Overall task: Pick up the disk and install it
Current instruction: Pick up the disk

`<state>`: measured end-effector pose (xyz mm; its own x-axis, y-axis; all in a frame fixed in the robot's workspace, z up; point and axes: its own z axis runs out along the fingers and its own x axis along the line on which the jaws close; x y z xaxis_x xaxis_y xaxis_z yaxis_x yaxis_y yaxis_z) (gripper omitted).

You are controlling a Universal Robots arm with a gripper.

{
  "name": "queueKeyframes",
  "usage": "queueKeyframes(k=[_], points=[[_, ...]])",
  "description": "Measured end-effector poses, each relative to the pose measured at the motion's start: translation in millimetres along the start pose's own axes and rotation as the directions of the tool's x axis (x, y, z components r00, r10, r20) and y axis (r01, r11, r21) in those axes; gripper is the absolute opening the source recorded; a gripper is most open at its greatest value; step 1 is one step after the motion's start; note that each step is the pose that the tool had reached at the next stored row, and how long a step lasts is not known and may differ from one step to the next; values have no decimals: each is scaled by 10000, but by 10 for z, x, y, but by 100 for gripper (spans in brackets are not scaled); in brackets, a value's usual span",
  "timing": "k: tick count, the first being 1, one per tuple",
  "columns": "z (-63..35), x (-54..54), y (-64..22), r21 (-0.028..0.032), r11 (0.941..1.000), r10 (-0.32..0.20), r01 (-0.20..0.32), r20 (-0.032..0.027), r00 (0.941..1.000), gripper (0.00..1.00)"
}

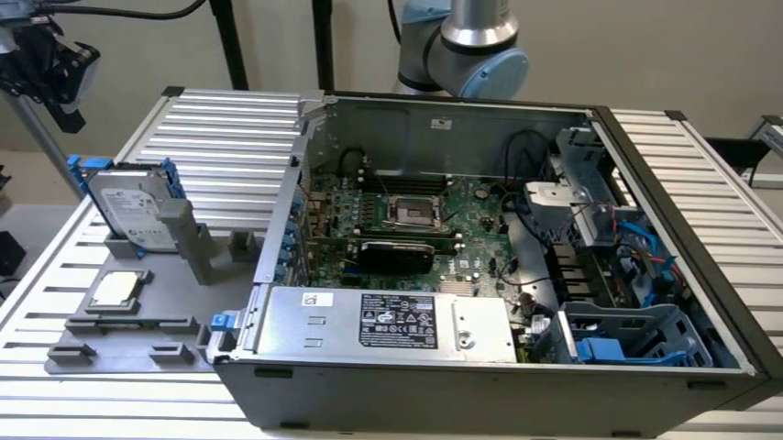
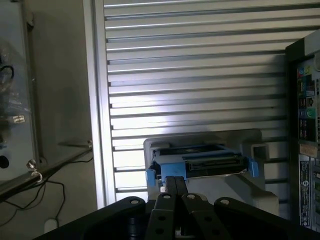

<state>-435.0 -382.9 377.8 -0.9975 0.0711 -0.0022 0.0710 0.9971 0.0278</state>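
Exterior view's left: the disk [image 1: 128, 206] stands on edge in its grey holder [image 1: 181, 240], not yet lifted. A CPU chip [image 1: 114, 289] lies just in front. The gripper [image 2: 175, 180] hangs clear of the disk, jaws closed on nothing. To the right sits the open computer case [image 1: 367, 394]. Step, by my reckoning, is the approach to pickup. A grasp would need the jaws parted and squared to the blue frame.

A robotics lab or test workshop is shown. A ribbed aluminium table [image 1: 233, 137] is set up as a workbench, on which an opened computer case [image 1: 490, 390] with its motherboard [image 1: 471, 206] laid bare is placed beside a grey fixture [image 1: 123, 337] holding a disk [image 1: 128, 206]. A robot arm [image 1: 471, 50] and black poles [image 1: 224, 41] are seen behind.
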Motion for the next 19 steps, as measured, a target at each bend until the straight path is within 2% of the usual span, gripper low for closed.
queueKeyframes(k=[4, 9, 12, 15, 19], points=[[1, -80, 5, -4, 9999, -145, 145, -5, 9999, 11], [12, -83, 5, -5, 9948, -1020, 1020, -31, 9948, 11], [21, -82, 5, -10, 9876, -1571, 1571, -45, 9876, 11], [29, -82, 4, -13, 9777, -2100, 2100, -60, 9777, 11], [40, -82, 4, -20, 9597, -2809, 2809, -79, 9597, 11]])
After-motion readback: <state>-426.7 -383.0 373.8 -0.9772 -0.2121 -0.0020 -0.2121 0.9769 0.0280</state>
